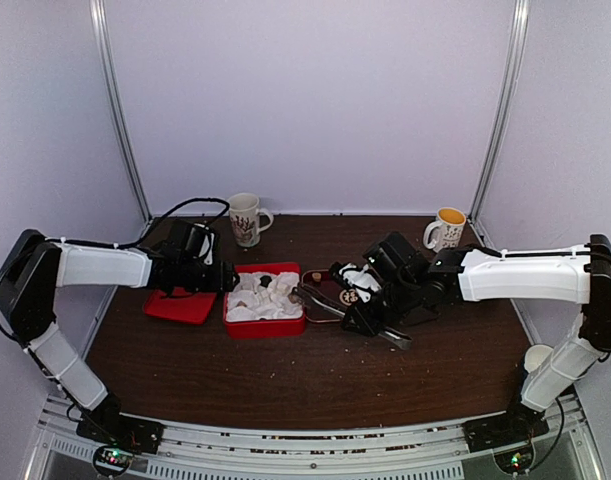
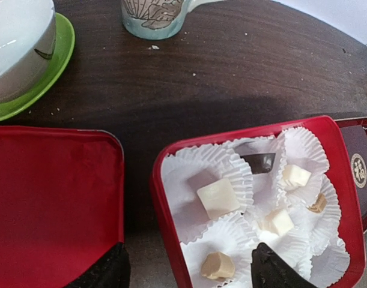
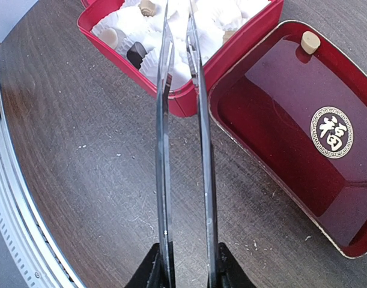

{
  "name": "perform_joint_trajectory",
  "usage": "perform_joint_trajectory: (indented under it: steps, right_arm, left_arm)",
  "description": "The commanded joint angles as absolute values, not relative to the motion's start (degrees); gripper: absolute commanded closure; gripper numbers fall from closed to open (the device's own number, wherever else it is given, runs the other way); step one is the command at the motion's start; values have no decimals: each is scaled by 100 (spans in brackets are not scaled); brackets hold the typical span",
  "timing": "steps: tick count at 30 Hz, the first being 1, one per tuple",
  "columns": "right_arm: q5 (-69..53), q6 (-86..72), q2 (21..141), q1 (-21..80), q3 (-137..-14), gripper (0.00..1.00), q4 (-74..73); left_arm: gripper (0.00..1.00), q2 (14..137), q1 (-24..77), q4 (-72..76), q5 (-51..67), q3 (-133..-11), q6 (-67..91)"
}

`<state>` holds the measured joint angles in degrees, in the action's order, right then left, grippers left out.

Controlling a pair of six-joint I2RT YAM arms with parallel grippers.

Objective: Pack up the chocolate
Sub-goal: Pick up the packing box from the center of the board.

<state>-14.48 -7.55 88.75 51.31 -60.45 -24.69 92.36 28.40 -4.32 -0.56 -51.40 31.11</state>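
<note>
The chocolate lies in white paper cups inside the red box [image 2: 165, 216]: a cream cube [image 2: 218, 198], two smaller cubes [image 2: 295, 176] [image 2: 278, 222], a tan lump [image 2: 218, 266] and a dark piece [image 2: 259, 162]. One tan piece [image 3: 310, 42] sits alone in the dark red tray [image 3: 291, 120]. My left gripper [image 2: 189, 273] is open and straddles the box's left wall, with the tan lump between its fingers. My right gripper [image 3: 188, 273] is shut on metal tongs [image 3: 164, 150], whose tips reach over the box [image 3: 189, 96]. Nothing shows between the tong blades.
The red lid [image 2: 51, 198] lies flat left of the box. A white bowl on a green saucer [image 2: 48, 75] and a patterned mug [image 2: 156, 17] stand behind. A second mug [image 1: 447, 230] is at the back right, and a white cup [image 1: 537, 357] by the right arm.
</note>
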Motion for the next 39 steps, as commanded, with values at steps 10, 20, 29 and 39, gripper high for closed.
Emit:
perform_joint_trajectory:
  steps: [10,20,29,39]
  right_arm:
    - [-1321,-826,8915,5137,-5999,73,-2312]
    - [-1345,-809,8987,5141,-6046,73,-2355]
    - [-1362,-782,9020,5146,-6108,73,-2399]
    - [-1496,-834,9005,5142,-6200,73,-2569]
  left_arm:
    - [45,9895,2953,-731,-978,-5695,3878]
    - [65,10110,3033,-668,-1340,-5815,4021]
    - [87,10101,3272,-962,-1890,-6028,3841]
    - [94,9767,3715,-1153,-2910,-6157,3630]
